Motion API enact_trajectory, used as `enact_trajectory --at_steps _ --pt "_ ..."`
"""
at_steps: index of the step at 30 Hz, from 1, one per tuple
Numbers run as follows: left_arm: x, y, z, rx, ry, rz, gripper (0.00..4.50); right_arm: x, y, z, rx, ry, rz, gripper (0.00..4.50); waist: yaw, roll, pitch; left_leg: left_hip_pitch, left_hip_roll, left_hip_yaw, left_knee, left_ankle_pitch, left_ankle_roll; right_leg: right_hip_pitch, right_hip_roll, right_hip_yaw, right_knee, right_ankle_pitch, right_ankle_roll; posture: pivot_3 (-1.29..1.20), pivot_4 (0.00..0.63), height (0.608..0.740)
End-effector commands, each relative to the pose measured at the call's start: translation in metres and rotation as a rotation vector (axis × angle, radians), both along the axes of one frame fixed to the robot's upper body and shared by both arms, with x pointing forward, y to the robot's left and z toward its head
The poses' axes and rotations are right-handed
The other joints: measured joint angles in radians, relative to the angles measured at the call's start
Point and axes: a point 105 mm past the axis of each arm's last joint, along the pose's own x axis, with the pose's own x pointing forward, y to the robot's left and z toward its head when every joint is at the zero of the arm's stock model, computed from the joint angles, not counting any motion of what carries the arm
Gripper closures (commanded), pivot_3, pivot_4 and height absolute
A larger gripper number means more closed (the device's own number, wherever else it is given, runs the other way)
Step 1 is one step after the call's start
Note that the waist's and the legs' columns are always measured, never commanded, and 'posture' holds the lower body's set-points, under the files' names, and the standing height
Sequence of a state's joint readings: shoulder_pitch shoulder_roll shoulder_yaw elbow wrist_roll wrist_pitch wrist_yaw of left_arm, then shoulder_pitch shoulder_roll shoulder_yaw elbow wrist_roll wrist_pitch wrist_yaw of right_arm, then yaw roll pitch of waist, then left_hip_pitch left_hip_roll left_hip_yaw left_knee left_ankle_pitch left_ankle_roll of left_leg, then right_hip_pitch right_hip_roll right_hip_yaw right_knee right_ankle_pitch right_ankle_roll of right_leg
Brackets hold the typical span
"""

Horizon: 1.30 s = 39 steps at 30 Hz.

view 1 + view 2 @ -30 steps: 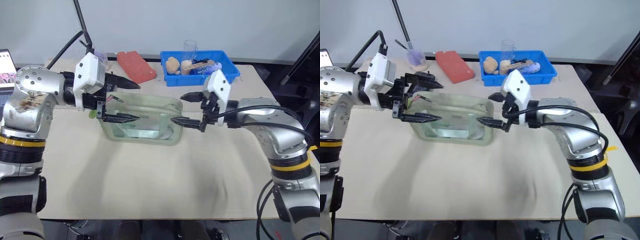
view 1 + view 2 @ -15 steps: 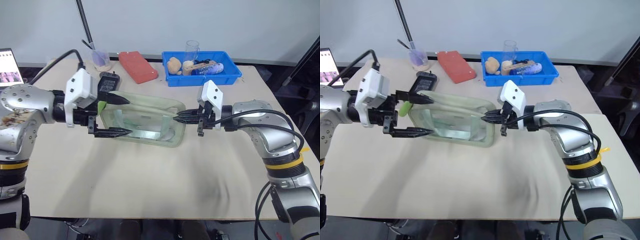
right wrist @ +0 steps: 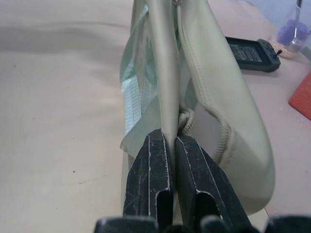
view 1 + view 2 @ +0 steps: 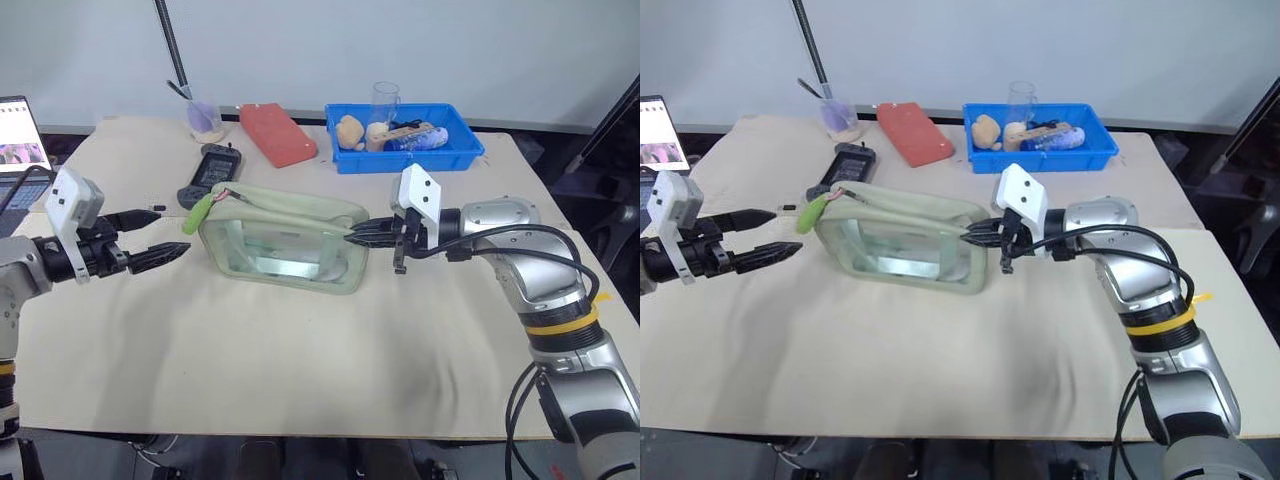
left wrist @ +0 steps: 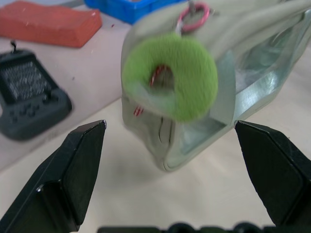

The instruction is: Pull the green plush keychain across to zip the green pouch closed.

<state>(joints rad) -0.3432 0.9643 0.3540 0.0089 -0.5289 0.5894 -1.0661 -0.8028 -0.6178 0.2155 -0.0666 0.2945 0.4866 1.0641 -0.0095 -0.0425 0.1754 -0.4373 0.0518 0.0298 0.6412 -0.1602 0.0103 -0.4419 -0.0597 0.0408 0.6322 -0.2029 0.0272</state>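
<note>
On the table (image 4: 300, 330) I see no readable labels. My right gripper (image 4: 358, 233) pinches the green pouch (image 4: 285, 240) end; left gripper (image 4: 165, 235) spread, empty, facing the green plush keychain (image 4: 198, 213) hanging at the pouch's left end.

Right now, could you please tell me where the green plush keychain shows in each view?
Left eye: green plush keychain at the pouch's left end.
Right eye: same spot.
Left wrist: centre, ahead of the open left pincer.
Right wrist: can't make it out.
Shared landmark: the pouch.
</note>
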Motion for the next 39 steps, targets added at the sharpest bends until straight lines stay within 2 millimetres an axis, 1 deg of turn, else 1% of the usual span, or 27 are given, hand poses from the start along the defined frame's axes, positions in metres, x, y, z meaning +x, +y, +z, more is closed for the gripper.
enact_trajectory --at_steps 1,5,8,9,10,11,12,13,14,15,17,18,20,22,24,26,28,31,34,37,39 --pt "0.002 -0.008 0.012 0.009 -0.077 -0.013 0.00 -0.001 0.001 0.012 0.004 -0.044 0.017 4.47 0.000 0.000 0.000 0.000 0.000 0.000 0.000 0.000 0.000 0.000 0.000 0.000 0.000 0.000 0.000 0.00 0.150 0.740" --pt "0.011 -0.019 0.021 -0.004 -0.122 -0.038 0.00 -0.001 0.001 0.011 -0.001 -0.044 0.018 4.47 0.000 0.000 0.000 0.000 0.000 0.000 0.000 0.000 0.000 0.000 0.000 0.000 0.000 0.001 0.001 0.00 0.150 0.740" --pt "0.016 -0.024 0.024 0.008 -0.137 -0.058 0.00 -0.001 0.001 0.011 -0.004 -0.047 0.014 4.47 -0.003 0.000 0.000 0.000 0.000 0.000 0.000 0.000 0.000 0.000 0.000 0.000 0.000 0.002 0.003 0.00 0.150 0.740" --pt "0.017 -0.024 0.025 0.009 -0.145 -0.058 0.53 -0.001 0.001 0.012 -0.004 -0.048 0.012 4.50 -0.003 0.000 0.000 0.000 0.000 0.000 0.000 0.000 0.000 0.000 0.000 0.000 0.000 0.003 0.004 0.00 0.150 0.740" --pt "0.018 -0.023 0.026 0.007 -0.150 -0.061 0.86 -0.001 0.001 0.012 -0.003 -0.050 0.009 4.50 -0.003 0.000 0.000 0.000 0.000 0.000 0.000 0.000 0.000 0.000 0.000 0.000 0.000 0.003 0.004 0.00 0.150 0.740" --pt "0.019 -0.023 0.026 0.007 -0.150 -0.066 1.27 -0.001 0.001 0.012 0.000 -0.049 0.006 4.50 -0.003 0.000 0.000 0.000 0.000 0.000 0.000 0.000 0.000 0.000 0.000 0.000 0.000 0.003 0.004 0.00 0.150 0.740" --pt "0.019 -0.022 0.027 0.006 -0.149 -0.069 1.79 0.000 0.001 0.012 0.002 -0.048 0.004 4.50 -0.004 0.000 0.000 0.000 0.000 0.000 0.000 0.000 0.000 0.000 0.001 0.000 0.000 0.003 0.005 0.00 0.150 0.740" --pt "0.018 -0.022 0.028 0.001 -0.147 -0.073 2.18 0.000 0.001 0.012 0.004 -0.049 0.001 4.50 -0.004 0.000 0.000 0.000 0.000 0.000 0.000 0.000 0.000 0.000 0.001 0.000 0.000 0.003 0.005 0.00 0.150 0.740" --pt "0.018 -0.022 0.030 -0.003 -0.146 -0.076 2.74 -0.001 0.001 0.012 0.006 -0.049 -0.001 4.50 -0.004 0.000 0.000 0.000 0.000 0.000 0.000 0.000 0.000 0.000 0.001 0.000 0.000 0.003 0.005 0.00 0.150 0.740" --pt "0.018 -0.021 0.031 -0.004 -0.145 -0.079 3.19 -0.001 0.001 0.012 0.007 -0.049 -0.003 4.50 -0.004 0.000 0.000 0.000 0.000 0.000 0.000 0.000 0.000 0.000 0.001 0.000 0.000 0.003 0.005 0.00 0.150 0.740" --pt "0.017 -0.021 0.033 -0.001 -0.148 -0.084 4.22 0.000 0.001 0.012 0.010 -0.051 -0.010 4.50 -0.004 0.000 0.000 0.000 0.000 0.000 0.000 0.000 0.000 0.000 0.001 0.000 0.000 0.003 0.005 0.00 0.150 0.740" --pt "0.016 -0.021 0.035 0.004 -0.154 -0.086 4.44 0.001 0.000 0.012 0.012 -0.052 -0.015 4.50 -0.004 0.000 0.000 0.000 0.000 0.000 0.000 0.000 0.000 0.000 0.001 0.000 0.000 0.003 0.005 0.00 0.150 0.740" --pt "0.016 -0.022 0.041 0.011 -0.171 -0.092 4.44 0.001 0.000 0.012 0.013 -0.054 -0.020 4.50 -0.004 0.000 0.000 0.000 0.000 0.000 0.000 0.000 0.000 0.000 0.001 0.000 0.000 0.003 0.004 0.00 0.150 0.740" --pt "0.018 -0.028 0.052 0.023 -0.200 -0.107 4.44 0.001 0.000 0.012 0.014 -0.057 -0.023 4.50 -0.003 0.000 0.000 0.000 0.000 0.000 0.000 0.000 0.000 0.000 0.000 0.000 0.000 0.003 0.004 0.00 0.150 0.740" --pt "0.019 -0.042 0.062 0.022 -0.231 -0.152 4.44 0.001 0.000 0.012 0.016 -0.058 -0.024 4.50 -0.002 0.000 0.000 0.000 0.000 0.000 0.000 0.000 0.000 0.000 0.001 0.000 0.000 0.003 0.004 0.00 0.150 0.740" --pt "0.019 -0.055 0.067 0.024 -0.248 -0.199 4.44 0.002 0.001 0.012 0.018 -0.061 -0.023 4.50 -0.002 0.000 0.000 0.000 0.000 0.000 0.000 0.000 0.000 0.000 0.001 0.000 0.000 0.003 0.005 0.00 0.150 0.740" --pt "0.020 -0.069 0.065 0.045 -0.251 -0.248 4.44 0.002 0.003 0.013 0.022 -0.064 -0.022 4.50 -0.003 0.000 0.000 0.000 -0.001 0.000 0.000 0.000 0.000 0.001 0.000 0.000 0.000 0.003 0.005 0.00 0.150 0.740" --pt "0.022 -0.085 0.056 0.099 -0.251 -0.301 4.44 0.002 0.005 0.013 0.026 -0.069 -0.021 4.50 -0.004 0.000 0.000 0.000 -0.001 0.000 0.000 0.000 0.000 0.001 0.001 0.000 0.000 0.004 0.006 0.00 0.150 0.740" --pt "0.026 -0.091 0.049 0.116 -0.251 -0.316 4.44 0.002 0.007 0.014 0.030 -0.071 -0.019 4.50 -0.007 0.000 0.000 0.000 0.000 0.000 0.000 0.000 0.000 0.000 0.001 0.000 0.000 0.004 0.006 0.00 0.150 0.740" --pt "0.027 -0.092 0.044 0.129 -0.244 -0.332 4.44 0.001 0.007 0.013 0.032 -0.072 -0.021 4.50 -0.006 0.000 0.000 0.000 0.000 0.000 0.000 0.000 0.000 0.000 0.001 0.001 0.000 0.004 0.006 0.00 0.150 0.740" --pt "0.027 -0.091 0.046 0.115 -0.239 -0.339 3.72 0.001 0.007 0.013 0.032 -0.073 -0.025 4.50 -0.006 0.000 0.000 0.000 0.000 0.000 0.000 0.000 0.000 0.000 0.001 0.001 0.000 0.004 0.006 0.00 0.150 0.740"
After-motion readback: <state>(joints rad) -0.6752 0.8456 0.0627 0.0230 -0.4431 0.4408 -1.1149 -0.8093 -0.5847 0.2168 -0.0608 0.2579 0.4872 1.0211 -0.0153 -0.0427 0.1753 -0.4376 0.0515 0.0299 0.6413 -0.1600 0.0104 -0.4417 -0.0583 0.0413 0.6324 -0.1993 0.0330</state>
